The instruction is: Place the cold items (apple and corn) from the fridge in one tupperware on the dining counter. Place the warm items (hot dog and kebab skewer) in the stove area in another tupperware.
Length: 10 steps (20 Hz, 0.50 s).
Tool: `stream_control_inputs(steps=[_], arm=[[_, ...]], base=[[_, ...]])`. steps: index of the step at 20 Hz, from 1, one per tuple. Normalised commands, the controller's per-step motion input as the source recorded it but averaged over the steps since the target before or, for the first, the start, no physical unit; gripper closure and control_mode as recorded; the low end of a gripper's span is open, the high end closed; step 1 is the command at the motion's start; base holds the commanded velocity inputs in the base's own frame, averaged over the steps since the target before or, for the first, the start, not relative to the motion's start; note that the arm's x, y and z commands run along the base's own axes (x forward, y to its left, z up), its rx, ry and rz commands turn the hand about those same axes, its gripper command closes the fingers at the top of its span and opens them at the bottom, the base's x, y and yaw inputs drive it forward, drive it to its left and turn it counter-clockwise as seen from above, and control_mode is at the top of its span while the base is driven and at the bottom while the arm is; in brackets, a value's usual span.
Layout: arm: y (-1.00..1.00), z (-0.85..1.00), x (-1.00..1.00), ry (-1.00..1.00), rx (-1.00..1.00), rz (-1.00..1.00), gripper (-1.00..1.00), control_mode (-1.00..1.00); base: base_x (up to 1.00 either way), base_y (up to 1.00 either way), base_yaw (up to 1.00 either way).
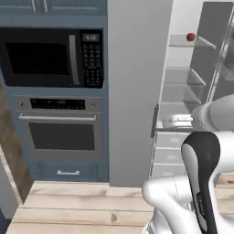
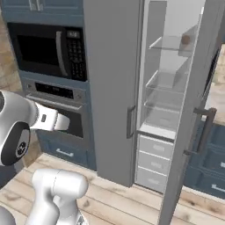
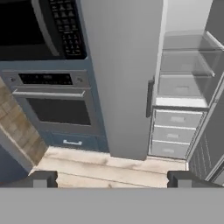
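We face the fridge [image 2: 176,101], its right door [image 2: 193,114] swung wide open, its left door [image 1: 137,91] shut. The apple [image 1: 190,36], small and red, sits on an upper glass shelf [image 2: 169,44] inside the fridge, toward the back right corner of that shelf. From the right base view we see it as a brownish ball [image 2: 186,39] on the same shelf, partly behind the open door's edge. We cannot make out corn on any shelf from these angles.

Below the shelves, three pale drawers [image 3: 175,133] stack at the fridge bottom. Left of the fridge stand a black microwave [image 1: 50,57] and, under it, a wall oven [image 1: 59,132] with a bar handle, then a blue drawer [image 1: 68,171] lowest. Wood floor [image 1: 82,201] runs in front of the fridge.

The hand [image 3: 112,179] is released, fingers [image 3: 41,178] spread wide apart with nothing between them, and points toward the fridge's shut left door, well apart from the apple. The white arm [image 1: 201,183] sits folded in front of the fridge.
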Motion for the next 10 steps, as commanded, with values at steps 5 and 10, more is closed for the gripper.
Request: stream_control_inputs(steps=[5, 10], arm=[[0.00, 0.00, 0.00, 0.00, 0.00, 0.00, -1.00, 1.00], [0.00, 0.00, 0.00, 0.00, 0.00, 0.00, -1.00, 1.00]], base=[[0.78, 0.30, -0.59], [0.67, 0.02, -0.61]])
